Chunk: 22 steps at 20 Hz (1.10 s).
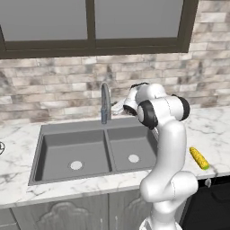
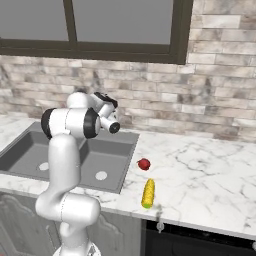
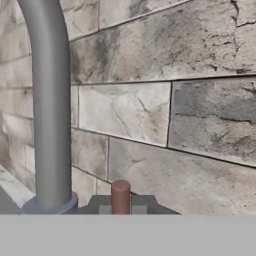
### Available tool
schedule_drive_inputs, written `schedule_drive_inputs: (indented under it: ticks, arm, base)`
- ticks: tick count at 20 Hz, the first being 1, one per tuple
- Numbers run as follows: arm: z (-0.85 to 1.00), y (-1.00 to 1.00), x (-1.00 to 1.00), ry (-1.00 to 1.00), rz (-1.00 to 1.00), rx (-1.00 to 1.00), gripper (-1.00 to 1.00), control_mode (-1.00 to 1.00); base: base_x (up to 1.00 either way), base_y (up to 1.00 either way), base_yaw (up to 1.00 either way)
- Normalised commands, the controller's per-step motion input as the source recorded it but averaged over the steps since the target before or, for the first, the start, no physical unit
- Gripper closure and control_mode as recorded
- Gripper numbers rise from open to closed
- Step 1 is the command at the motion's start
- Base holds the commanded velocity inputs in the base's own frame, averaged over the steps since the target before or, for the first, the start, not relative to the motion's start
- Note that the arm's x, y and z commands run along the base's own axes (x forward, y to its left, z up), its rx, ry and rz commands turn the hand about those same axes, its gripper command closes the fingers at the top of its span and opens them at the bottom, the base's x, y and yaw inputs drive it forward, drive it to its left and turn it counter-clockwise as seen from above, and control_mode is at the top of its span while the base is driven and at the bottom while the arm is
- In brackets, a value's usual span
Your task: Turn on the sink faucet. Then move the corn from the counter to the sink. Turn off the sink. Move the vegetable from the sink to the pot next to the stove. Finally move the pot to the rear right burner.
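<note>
The sink faucet (image 1: 105, 101) stands behind the divider of the dark double-basin sink (image 1: 54, 155). No water shows at its spout. In the hand view the grey spout (image 3: 49, 105) rises at the left, and the red-tipped lever (image 3: 120, 196) stands just beyond my gripper (image 3: 121, 210), which is shut with nothing between its fingers. From the left base view the gripper (image 1: 118, 108) sits just right of the faucet base. The corn (image 1: 199, 157) lies on the counter (image 1: 211, 130) right of the sink, also the corn (image 2: 148, 193). The pot is out of view.
A small red object (image 2: 144, 163) lies on the counter (image 2: 210, 175) between the sink (image 2: 107, 150) and the corn. A brick wall and a window stand close behind the faucet. A dark appliance front with a knob (image 1: 207, 182) sits below the counter edge at the right.
</note>
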Motion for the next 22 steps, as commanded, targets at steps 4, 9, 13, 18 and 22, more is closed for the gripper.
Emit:
schedule_drive_inputs:
  ticks: [4,9,13,18,22]
  arm:
    - [-0.27,-0.68,0.03,0.05,-0.09,0.11,1.00,-1.00]
    - [-0.49,-0.77,0.00,0.09,-0.05,0.07,1.00,-1.00]
    - [-0.57,-0.78,0.00,0.13,-0.01,0.07,1.00,-1.00]
    - [-0.61,-0.80,0.00,0.14,-0.01,0.06,1.00,-1.00]
    - [-0.64,-0.69,0.00,0.10,0.00,0.06,1.00,-1.00]
  base:
    - [0.00,0.00,0.00]
    - [0.00,0.00,0.00]
    - [0.00,0.00,0.00]
    - [0.00,0.00,0.00]
    - [0.00,0.00,0.00]
